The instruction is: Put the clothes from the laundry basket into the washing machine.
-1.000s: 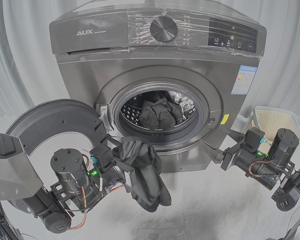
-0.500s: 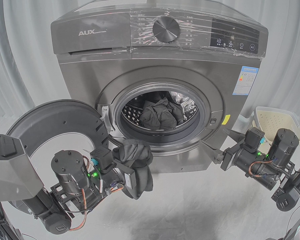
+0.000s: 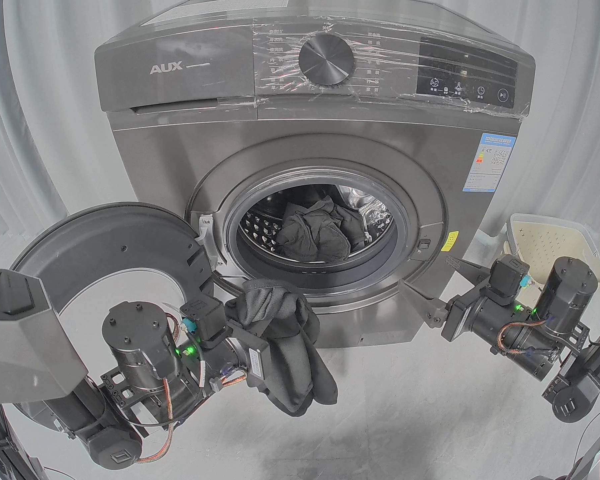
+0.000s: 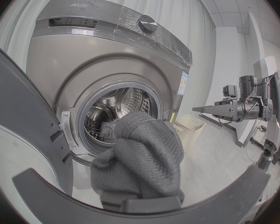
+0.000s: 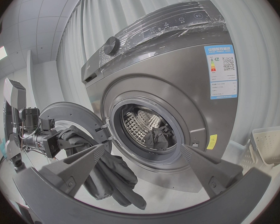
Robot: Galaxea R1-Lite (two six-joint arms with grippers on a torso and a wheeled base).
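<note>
A dark grey garment [image 3: 288,351] hangs from my left gripper [image 3: 250,325], which is shut on it just below and in front of the washing machine's [image 3: 300,135] open porthole. The cloth drapes over the fingers and hides them; up close it is a knitted bundle [image 4: 143,153]. More dark clothes [image 3: 313,231] lie inside the drum. The round door [image 3: 107,248] stands swung open to the left. My right gripper [image 3: 437,287] is open and holds nothing, low at the machine's right front corner. The cream laundry basket [image 3: 553,241] sits on the floor behind it.
Pale curtains [image 3: 33,101] hang behind and beside the machine. The grey floor [image 3: 407,401] in front is bare. The open door lies close beside my left arm.
The garment's hanging tail, bunched up at my left gripper half a second ago, has dropped and swung out to the right again. The right arm has kept still.
</note>
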